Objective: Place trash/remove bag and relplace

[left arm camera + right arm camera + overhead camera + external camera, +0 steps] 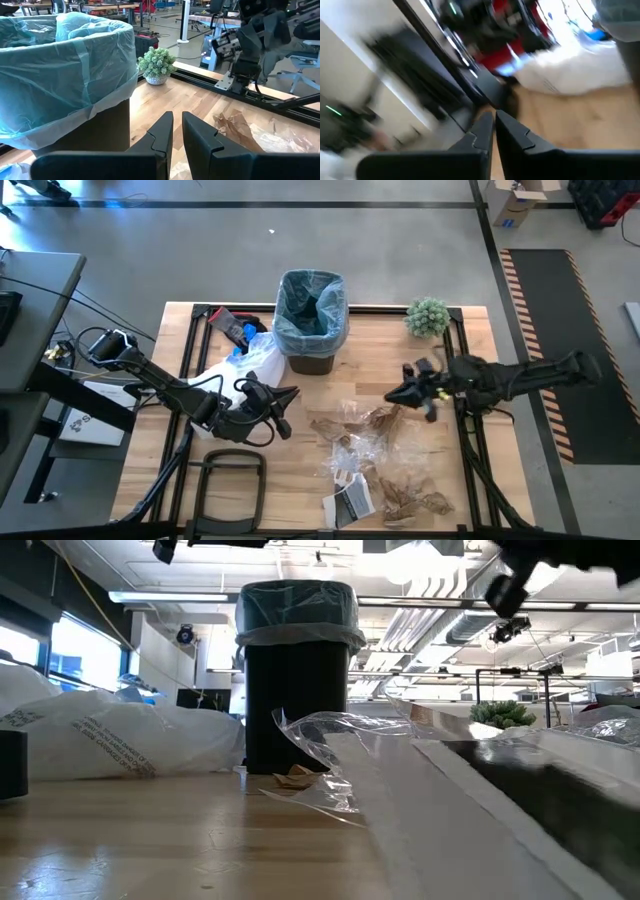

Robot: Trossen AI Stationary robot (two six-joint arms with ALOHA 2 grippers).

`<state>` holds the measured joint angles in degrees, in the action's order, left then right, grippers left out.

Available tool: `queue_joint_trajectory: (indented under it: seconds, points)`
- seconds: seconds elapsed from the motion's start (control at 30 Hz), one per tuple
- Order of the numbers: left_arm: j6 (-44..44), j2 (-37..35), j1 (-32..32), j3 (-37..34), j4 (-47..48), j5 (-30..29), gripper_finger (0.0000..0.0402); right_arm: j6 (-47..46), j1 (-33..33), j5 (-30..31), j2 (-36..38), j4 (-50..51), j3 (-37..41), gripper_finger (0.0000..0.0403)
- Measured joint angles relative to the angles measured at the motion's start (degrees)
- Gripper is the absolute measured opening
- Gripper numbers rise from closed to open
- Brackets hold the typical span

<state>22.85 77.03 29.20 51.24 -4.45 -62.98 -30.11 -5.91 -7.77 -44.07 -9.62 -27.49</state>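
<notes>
- The bag [311,300], one light-blue liner, sits inside one dark bin [310,362] at the far middle of the table [290,480], its rim folded out over the bin's top edge; the low view shows the same collar on the bin.
- The trash [372,460] lies loose on the wood near and right of the bin: about four crumpled brown paper scraps, a patch of clear crinkly wrappers among them, and one black-and-white packet [350,501] nearest the front edge.
- The left gripper [288,396] hovers left of the trash and just near of the bin; its wrist view shows the two fingers [161,134] nearly closed with a narrow gap between them and nothing held.
- The right gripper [395,395] hangs over the right part of the table, beside the far edge of the trash; its fingers [479,131] are all but together, gripping nothing.
- One whitish plastic bag [240,367] with blue bits lies left of the bin.
- One small green plant [428,317] stands at the far right of the table, well apart from the trash.
</notes>
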Motion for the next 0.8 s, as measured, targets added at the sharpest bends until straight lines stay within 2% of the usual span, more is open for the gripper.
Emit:
queue_joint_trajectory:
  seconds: [0.13, 0.3, 0.5, 0.6, 0.7, 0.8]
  points:
    - [0.0, 0.0, 0.1, 0.0, -0.2, 0.8, 0.0023, 9.7, -1.5, 3.5, -10.7, 14.2, -11.3, 0.0057]
    - [0.0, 0.0, 0.1, 0.0, -0.3, 3.7, 0.0023, 16.6, -3.3, 1.2, -23.6, 22.5, -21.3, 0.0139]
    - [-2.5, -0.2, 0.1, 0.0, -2.0, 8.1, 0.0023, 14.1, -4.9, 6.0, -38.6, 27.0, -28.7, 0.0245]
    - [-3.5, -0.8, 0.2, 0.1, -1.9, 9.3, 0.0023, 11.6, -5.1, 6.4, -45.5, 29.3, -31.8, 0.0287]
    - [-4.7, -1.4, 0.4, 0.1, -1.9, 10.8, 0.0023, 8.8, -5.1, 8.6, -51.6, 32.7, -35.3, 0.0315]
    - [-5.9, -1.6, 0.6, 0.1, -1.9, 11.2, 0.0023, 6.4, -5.1, 12.6, -57.4, 36.5, -38.7, 0.0326]
